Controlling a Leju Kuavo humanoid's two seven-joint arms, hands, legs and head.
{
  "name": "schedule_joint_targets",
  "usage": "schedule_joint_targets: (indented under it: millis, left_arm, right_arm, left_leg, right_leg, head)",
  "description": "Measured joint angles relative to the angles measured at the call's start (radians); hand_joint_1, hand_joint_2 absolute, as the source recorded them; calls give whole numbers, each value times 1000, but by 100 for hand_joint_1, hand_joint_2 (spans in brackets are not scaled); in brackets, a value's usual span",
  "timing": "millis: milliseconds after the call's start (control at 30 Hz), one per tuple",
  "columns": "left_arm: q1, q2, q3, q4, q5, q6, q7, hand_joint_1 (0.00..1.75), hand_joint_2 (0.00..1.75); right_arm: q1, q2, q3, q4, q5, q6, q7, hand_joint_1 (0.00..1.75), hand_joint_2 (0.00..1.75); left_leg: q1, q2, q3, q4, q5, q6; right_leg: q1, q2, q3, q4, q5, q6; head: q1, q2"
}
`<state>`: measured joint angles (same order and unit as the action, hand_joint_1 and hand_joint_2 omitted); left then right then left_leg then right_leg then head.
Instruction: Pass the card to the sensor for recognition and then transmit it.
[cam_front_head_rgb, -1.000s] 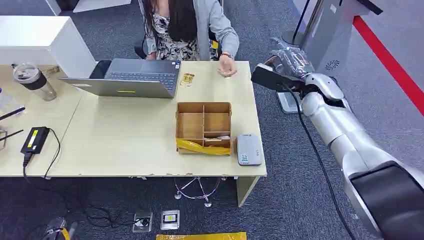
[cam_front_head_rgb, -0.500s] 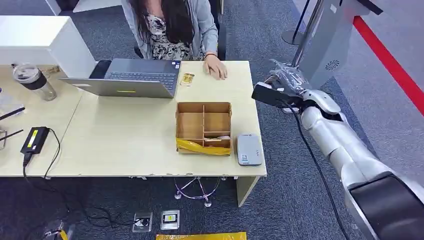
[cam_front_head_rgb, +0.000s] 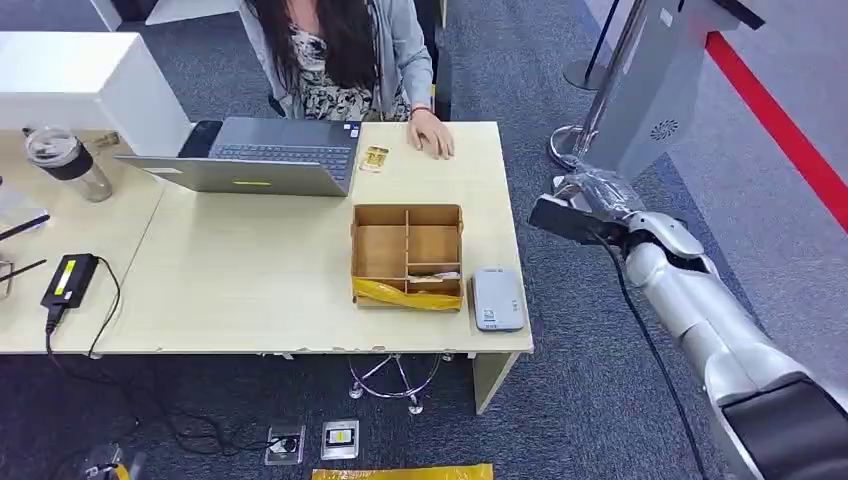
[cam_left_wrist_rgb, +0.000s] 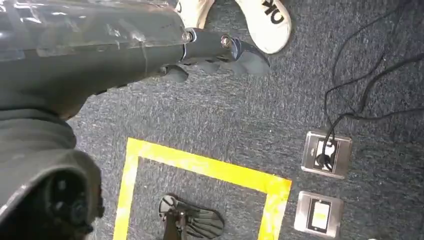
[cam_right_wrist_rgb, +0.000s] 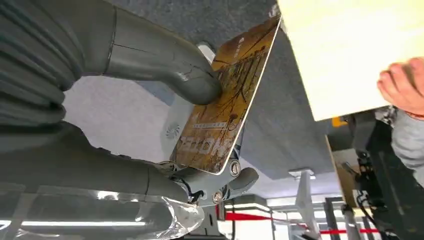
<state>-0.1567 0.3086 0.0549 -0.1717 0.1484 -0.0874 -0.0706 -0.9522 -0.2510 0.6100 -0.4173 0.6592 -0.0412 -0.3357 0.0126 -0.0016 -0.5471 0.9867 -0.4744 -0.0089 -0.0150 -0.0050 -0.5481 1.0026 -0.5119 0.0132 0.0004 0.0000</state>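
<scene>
The right hand, thumb and fingers clamping the card, has retreated from the person toward 5 o'clock; the sensor pass is pending.

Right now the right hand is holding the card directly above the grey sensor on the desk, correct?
Not quite. The right hand does hold the card, but off the desk's right edge, above the carpet, not above the grey sensor. The head view shows this.

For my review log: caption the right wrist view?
Right hand pinches the card beside the table.
</scene>
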Motion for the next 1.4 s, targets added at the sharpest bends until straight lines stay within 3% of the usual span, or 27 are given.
schedule_joint_targets:
  millis: [333, 667, 1000, 1400]
  left_arm:
    - [0, 3, 0, 0, -9, 0, 0, 0, 0]
    - [-9, 3, -1, 0, -23, 1, 7, 0, 0]
    - [-16, 2, -1, 0, -24, 2, 7, 0, 0]
    - [-20, -6, -1, 0, -23, 7, 14, 0, 0]
  right_arm:
    - [104, -89, -2, -92, -34, 8, 5, 175, 175]
    - [226, -139, -2, -303, -52, 64, 95, 175, 175]
    - [237, -123, 7, -365, -61, 70, 80, 175, 175]
    - [178, -48, 36, -334, -43, 57, 47, 175, 175]
  left_leg:
    - [0, 0, 0, 0, 0, 0]
    - [0, 1, 0, 0, 0, 0]
    - [0, 1, 0, 0, 0, 0]
    - [0, 1, 0, 0, 0, 0]
  right_leg:
    - [0, 0, 0, 0, 0, 0]
    - [0, 1, 0, 0, 0, 0]
    - [0, 1, 0, 0, 0, 0]
    - [0, 1, 0, 0, 0, 0]
  head:
    - [0, 0]
    - [0, 0]
    - [0, 0]
    - [0, 0]
